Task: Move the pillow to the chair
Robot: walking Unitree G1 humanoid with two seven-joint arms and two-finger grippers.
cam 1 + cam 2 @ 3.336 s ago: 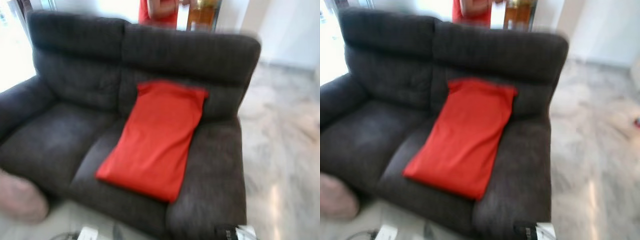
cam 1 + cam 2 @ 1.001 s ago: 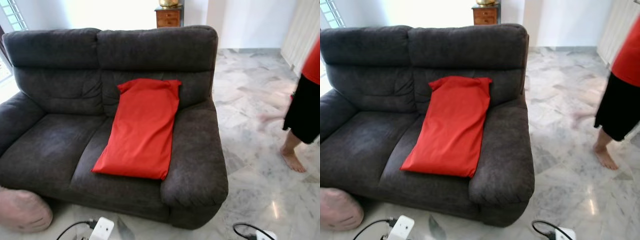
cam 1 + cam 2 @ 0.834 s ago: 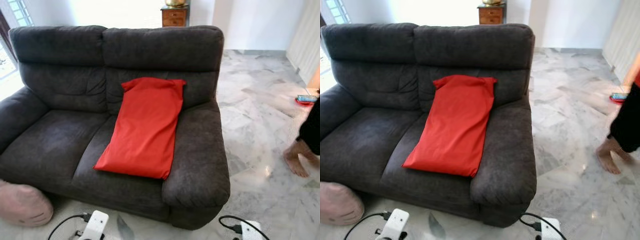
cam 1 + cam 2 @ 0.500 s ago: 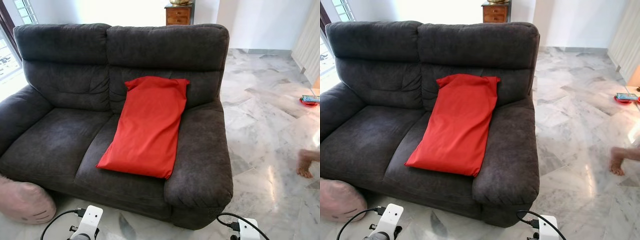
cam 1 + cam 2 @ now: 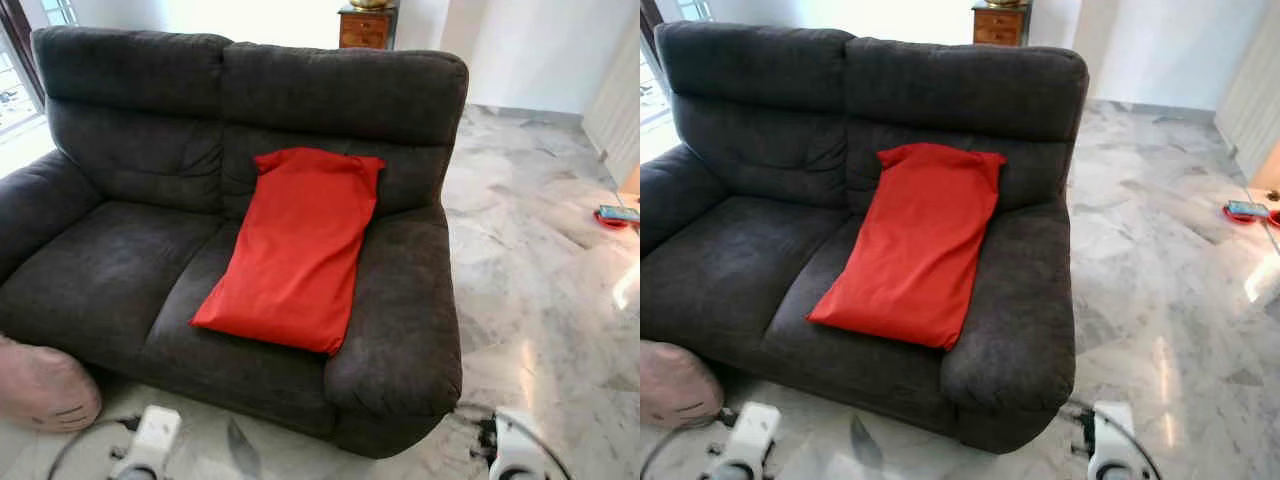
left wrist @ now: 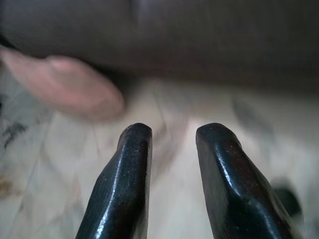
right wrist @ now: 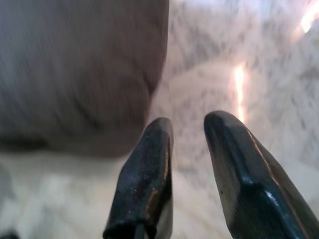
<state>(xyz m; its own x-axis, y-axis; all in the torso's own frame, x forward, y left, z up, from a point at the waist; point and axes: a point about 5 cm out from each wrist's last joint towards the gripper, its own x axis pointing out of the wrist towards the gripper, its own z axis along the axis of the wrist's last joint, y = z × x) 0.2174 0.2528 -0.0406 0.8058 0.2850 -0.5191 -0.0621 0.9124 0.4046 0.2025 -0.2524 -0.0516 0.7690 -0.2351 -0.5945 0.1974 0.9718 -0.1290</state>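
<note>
The person's foot that was showing at the right edge half a second ago is gone from the marble floor (image 5: 560, 290). The red pillow (image 5: 296, 244) is lying on the right seat of the dark sofa (image 5: 120, 260), its top leaning against the backrest. The left tool (image 6: 169, 137) and right tool (image 7: 188, 129) are hanging low over the floor, fingers slightly parted, holding nothing.

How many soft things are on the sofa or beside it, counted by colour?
Red: 1, the pillow lying on the sofa seat.
Pink: 1, the cushion on the floor at the sofa's front corner.
Total: 2.
</note>
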